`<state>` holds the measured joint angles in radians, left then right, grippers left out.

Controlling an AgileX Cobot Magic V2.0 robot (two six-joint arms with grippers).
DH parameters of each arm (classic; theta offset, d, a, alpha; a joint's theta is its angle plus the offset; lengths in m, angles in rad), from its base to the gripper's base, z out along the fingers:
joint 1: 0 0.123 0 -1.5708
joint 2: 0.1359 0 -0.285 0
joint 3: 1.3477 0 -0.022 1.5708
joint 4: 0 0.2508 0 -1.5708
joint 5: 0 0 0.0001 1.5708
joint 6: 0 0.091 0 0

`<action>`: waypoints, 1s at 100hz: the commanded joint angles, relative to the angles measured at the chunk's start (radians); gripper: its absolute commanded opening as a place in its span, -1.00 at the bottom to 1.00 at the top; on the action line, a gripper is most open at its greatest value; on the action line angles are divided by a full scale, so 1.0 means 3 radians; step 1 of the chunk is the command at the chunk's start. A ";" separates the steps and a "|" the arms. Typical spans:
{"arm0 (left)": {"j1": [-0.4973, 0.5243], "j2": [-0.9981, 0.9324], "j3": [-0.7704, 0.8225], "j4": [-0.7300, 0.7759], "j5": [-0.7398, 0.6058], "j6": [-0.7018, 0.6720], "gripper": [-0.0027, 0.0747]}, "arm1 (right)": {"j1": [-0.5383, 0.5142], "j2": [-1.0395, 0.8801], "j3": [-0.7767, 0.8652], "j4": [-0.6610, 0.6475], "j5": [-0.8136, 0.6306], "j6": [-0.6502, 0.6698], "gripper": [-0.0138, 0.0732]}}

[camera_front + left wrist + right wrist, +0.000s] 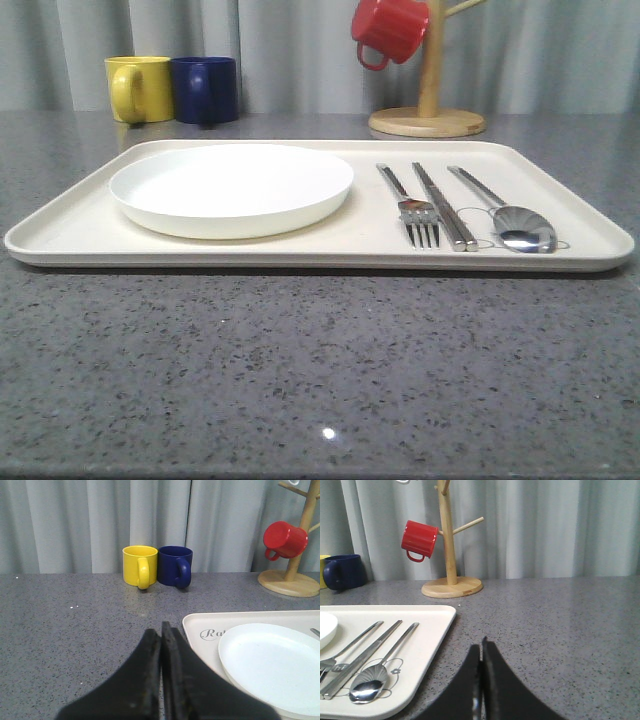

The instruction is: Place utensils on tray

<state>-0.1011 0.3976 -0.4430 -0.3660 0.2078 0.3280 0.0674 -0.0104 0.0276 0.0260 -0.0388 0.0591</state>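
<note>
Three utensils [465, 213] on tray [70, 225] beside plate [231, 188], left tool [161, 630] clenched empty, right tool [481, 647] likewise

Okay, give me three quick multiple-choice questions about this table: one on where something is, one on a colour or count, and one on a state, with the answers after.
1. Where do the fork, chopsticks and spoon lie?
A. On the grey counter
B. On the tray, right of the plate
C. On the plate

2. What colour is the mug hanging on the wooden stand?
A. Red
B. Yellow
C. Dark blue

3. How do the left gripper and right gripper stand?
A. Both open
B. One holds the spoon
C. Both shut and holding nothing

Answers: 1 B, all three rest side by side on the tray beside the plate. 2 A, the hanging mug is red. 3 C, each wrist view shows the fingers pressed together over bare counter.
</note>
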 commanded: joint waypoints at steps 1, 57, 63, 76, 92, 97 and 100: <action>0.0010 0.0033 -0.0089 -0.0027 -0.0260 -0.0020 -0.98 | -0.0016 -0.0066 -0.0060 -0.0013 -0.0290 -0.0025 -0.84; 0.0002 -0.0015 0.0062 0.0215 -0.0451 -0.0083 -0.98 | -0.0016 -0.0066 -0.0060 -0.0013 -0.0290 -0.0025 -0.84; 0.0002 -0.0086 0.0118 0.0463 -0.0451 -0.0361 -0.98 | -0.0016 -0.0066 -0.0060 -0.0013 -0.0290 -0.0025 -0.84; 0.0002 -0.0282 0.0275 0.1220 -0.0456 -0.1125 -0.98 | -0.0016 -0.0066 -0.0060 -0.0013 -0.0290 -0.0025 -0.84; 0.0009 -0.0579 0.0538 0.1355 -0.0457 -0.1207 -0.98 | -0.0016 -0.0066 -0.0060 -0.0013 -0.0290 -0.0025 -0.84; 0.0009 -0.0688 0.0638 0.1383 -0.0471 -0.1207 -0.98 | -0.0016 -0.0066 -0.0060 -0.0013 -0.0290 -0.0025 -0.84; 0.0009 -0.0768 0.0711 0.1400 -0.0476 -0.1207 -0.98 | -0.0016 -0.0066 -0.0060 -0.0013 -0.0290 -0.0025 -0.84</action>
<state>-0.1011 0.2069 -0.2496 0.0306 0.1580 -0.0147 0.0674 -0.0104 0.0276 0.0260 -0.0388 0.0569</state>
